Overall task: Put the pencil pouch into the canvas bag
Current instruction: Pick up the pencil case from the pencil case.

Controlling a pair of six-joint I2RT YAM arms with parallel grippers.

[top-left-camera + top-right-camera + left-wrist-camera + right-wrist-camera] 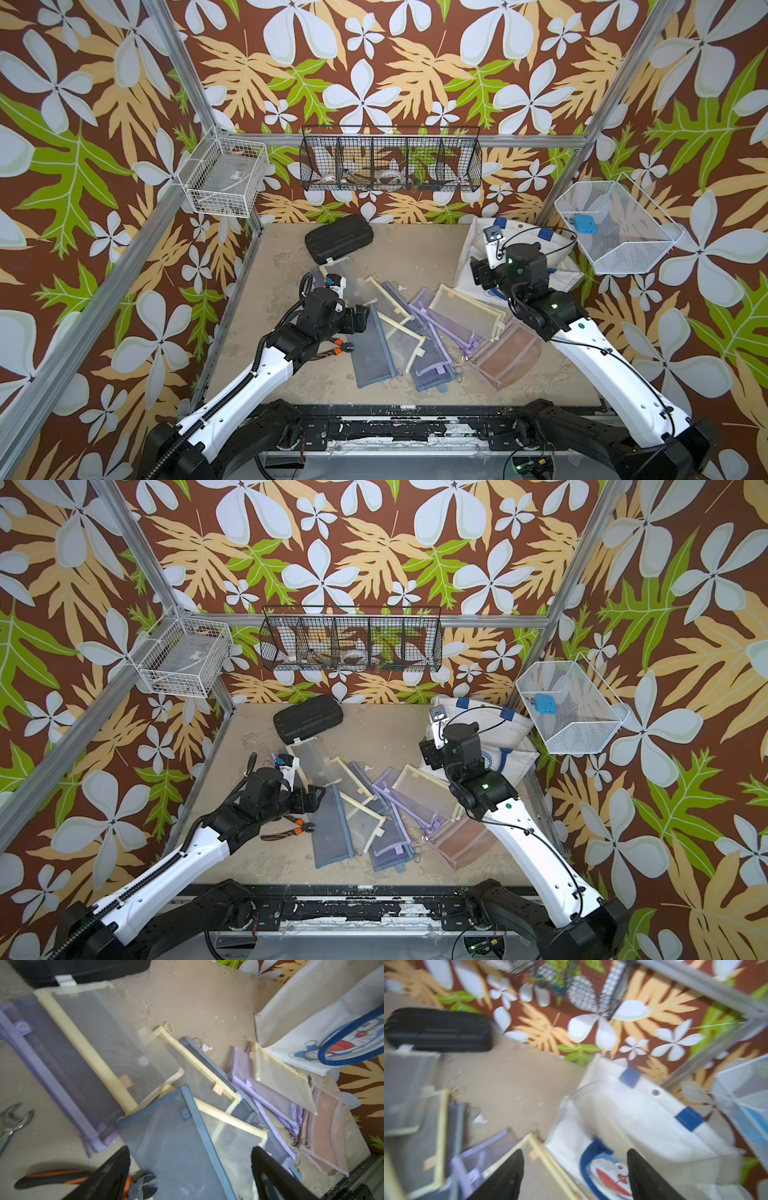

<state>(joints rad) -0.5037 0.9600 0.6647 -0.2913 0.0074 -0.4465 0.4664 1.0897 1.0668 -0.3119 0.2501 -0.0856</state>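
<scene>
Several mesh pencil pouches lie in a loose pile mid-table. A blue one is at the pile's left side. My left gripper hovers open above this blue pouch, with nothing gripped. The white canvas bag, with blue handles and a cartoon cat face, lies at the back right. My right gripper is open and empty over the bag's near edge, by a yellow-trimmed pouch.
A black hard case sits at the back of the table. Orange-handled cutters and a wrench lie left of the pile. A pink pouch is at the pile's right. Wire baskets hang on the walls.
</scene>
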